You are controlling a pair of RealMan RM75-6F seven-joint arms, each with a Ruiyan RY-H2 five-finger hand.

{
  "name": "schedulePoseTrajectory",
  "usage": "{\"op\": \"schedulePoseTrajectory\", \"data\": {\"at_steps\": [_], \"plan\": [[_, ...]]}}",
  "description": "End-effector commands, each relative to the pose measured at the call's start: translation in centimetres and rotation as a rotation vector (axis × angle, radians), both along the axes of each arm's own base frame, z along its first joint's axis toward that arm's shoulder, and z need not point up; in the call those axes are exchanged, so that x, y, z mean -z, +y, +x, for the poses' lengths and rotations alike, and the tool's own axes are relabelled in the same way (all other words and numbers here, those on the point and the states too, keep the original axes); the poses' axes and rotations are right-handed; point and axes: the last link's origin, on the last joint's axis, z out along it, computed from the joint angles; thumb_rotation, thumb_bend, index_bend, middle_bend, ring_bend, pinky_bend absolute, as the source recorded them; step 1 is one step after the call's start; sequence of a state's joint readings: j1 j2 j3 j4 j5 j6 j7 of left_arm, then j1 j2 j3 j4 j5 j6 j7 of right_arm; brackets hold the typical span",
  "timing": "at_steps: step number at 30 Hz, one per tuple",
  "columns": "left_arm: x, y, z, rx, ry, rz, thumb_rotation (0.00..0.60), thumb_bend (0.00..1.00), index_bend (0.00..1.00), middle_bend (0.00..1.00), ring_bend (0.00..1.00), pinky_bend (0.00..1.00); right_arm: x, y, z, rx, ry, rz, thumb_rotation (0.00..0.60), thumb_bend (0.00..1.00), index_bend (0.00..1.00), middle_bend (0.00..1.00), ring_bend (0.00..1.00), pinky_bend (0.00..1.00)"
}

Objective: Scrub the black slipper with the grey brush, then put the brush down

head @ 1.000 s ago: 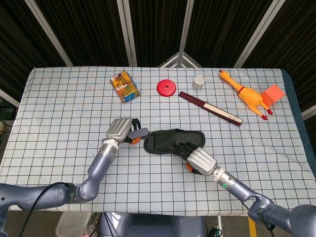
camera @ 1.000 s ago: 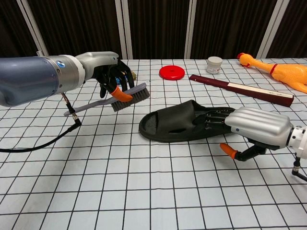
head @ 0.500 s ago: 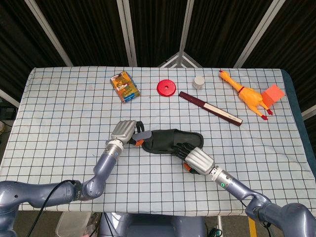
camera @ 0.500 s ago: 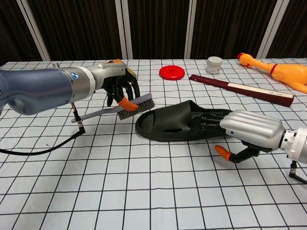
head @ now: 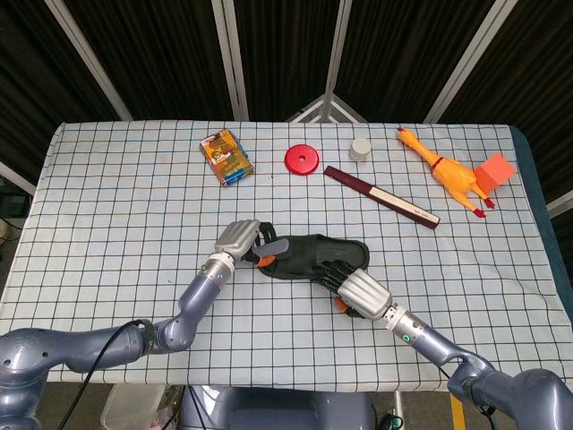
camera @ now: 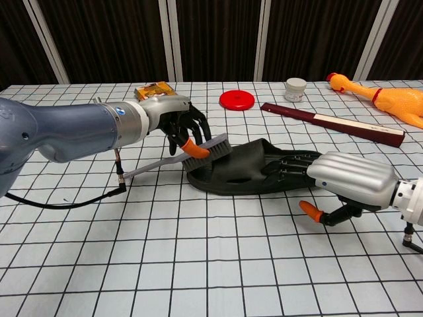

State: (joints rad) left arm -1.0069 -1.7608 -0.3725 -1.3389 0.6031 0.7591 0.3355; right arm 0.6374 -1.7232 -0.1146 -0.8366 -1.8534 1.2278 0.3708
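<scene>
The black slipper [head: 309, 255] [camera: 248, 173] lies flat near the middle of the table. My left hand [head: 240, 242] [camera: 180, 125] grips the grey brush [head: 273, 246] [camera: 201, 152], whose bristles rest on the slipper's left end, with the handle trailing down to the left. My right hand [head: 360, 291] [camera: 347, 179] holds the slipper's right end, its fingers reaching into the strap opening and the thumb set below the edge of the sole.
Along the back of the table stand a small snack box [head: 226, 157], a red disc [head: 303, 159], a small white jar [head: 360, 148], a dark red folded fan [head: 380, 196], a yellow rubber chicken [head: 446, 172] and an orange block [head: 495, 170].
My left hand has carried the brush rightward from beside the slipper onto its left end. The slipper and my right hand shifted slightly left, then stayed.
</scene>
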Motion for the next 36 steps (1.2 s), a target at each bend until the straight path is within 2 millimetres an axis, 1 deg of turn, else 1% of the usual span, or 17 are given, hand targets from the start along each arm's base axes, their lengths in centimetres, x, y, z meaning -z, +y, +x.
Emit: {"op": "schedulePoseTrajectory", "data": {"at_steps": [1, 4, 9, 12, 16, 19, 24, 28, 31, 36], "plan": [[-0.1, 0.1, 0.9, 0.025, -0.018, 0.016, 0.6, 0.55, 0.69, 0.65, 0.51, 0.57, 0.0, 0.1, 0.0, -0.002, 0.001, 0.001, 0.6, 0.69, 0.19, 0.14, 0.1, 0.16], [0.0, 0.2, 1.5, 0.051, 0.0, 0.04, 0.6, 0.55, 0.69, 0.65, 0.51, 0.57, 0.0, 0.2, -0.1, -0.002, 0.001, 0.004, 0.6, 0.69, 0.19, 0.14, 0.1, 0.16], [0.6, 0.5, 2.3, 0.039, -0.011, 0.043, 0.6, 0.55, 0.69, 0.65, 0.51, 0.57, -0.1, 0.3, -0.1, -0.004, 0.004, 0.003, 0.6, 0.69, 0.19, 0.14, 0.1, 0.16], [0.7, 0.3, 2.8, 0.051, -0.007, 0.043, 0.6, 0.55, 0.69, 0.65, 0.51, 0.57, -0.3, 0.3, -0.3, -0.004, 0.004, -0.002, 0.6, 0.69, 0.19, 0.14, 0.1, 0.16], [0.6, 0.3, 2.3, 0.043, 0.063, 0.054, 0.6, 0.55, 0.68, 0.65, 0.51, 0.57, -0.4, 0.3, -0.2, 0.0, -0.001, -0.002, 0.6, 0.69, 0.19, 0.14, 0.1, 0.16], [1.1, 0.4, 0.8, -0.015, 0.162, 0.035, 0.6, 0.55, 0.68, 0.65, 0.51, 0.57, -0.2, 0.6, -0.2, -0.008, -0.002, 0.003, 0.6, 0.69, 0.19, 0.14, 0.1, 0.16], [0.5, 0.1, 1.1, -0.045, 0.211, 0.015, 0.6, 0.55, 0.68, 0.65, 0.51, 0.58, -0.2, 0.6, -0.3, -0.005, 0.004, 0.001, 0.6, 0.69, 0.19, 0.14, 0.1, 0.16], [-0.4, -0.2, 1.8, -0.04, 0.218, 0.021, 0.6, 0.55, 0.68, 0.65, 0.51, 0.58, 0.0, 0.7, -0.3, -0.003, 0.004, 0.005, 0.6, 0.69, 0.19, 0.14, 0.1, 0.16], [-0.7, -0.1, 2.3, -0.03, 0.204, 0.037, 0.6, 0.55, 0.68, 0.65, 0.51, 0.58, 0.1, 0.8, -0.2, -0.006, 0.004, 0.007, 0.6, 0.69, 0.19, 0.14, 0.1, 0.16], [0.2, 0.2, 3.4, -0.036, 0.124, 0.034, 0.6, 0.55, 0.68, 0.65, 0.51, 0.58, 0.2, 1.0, -0.3, -0.013, 0.01, 0.006, 0.6, 0.69, 0.19, 0.14, 0.1, 0.16]]}}
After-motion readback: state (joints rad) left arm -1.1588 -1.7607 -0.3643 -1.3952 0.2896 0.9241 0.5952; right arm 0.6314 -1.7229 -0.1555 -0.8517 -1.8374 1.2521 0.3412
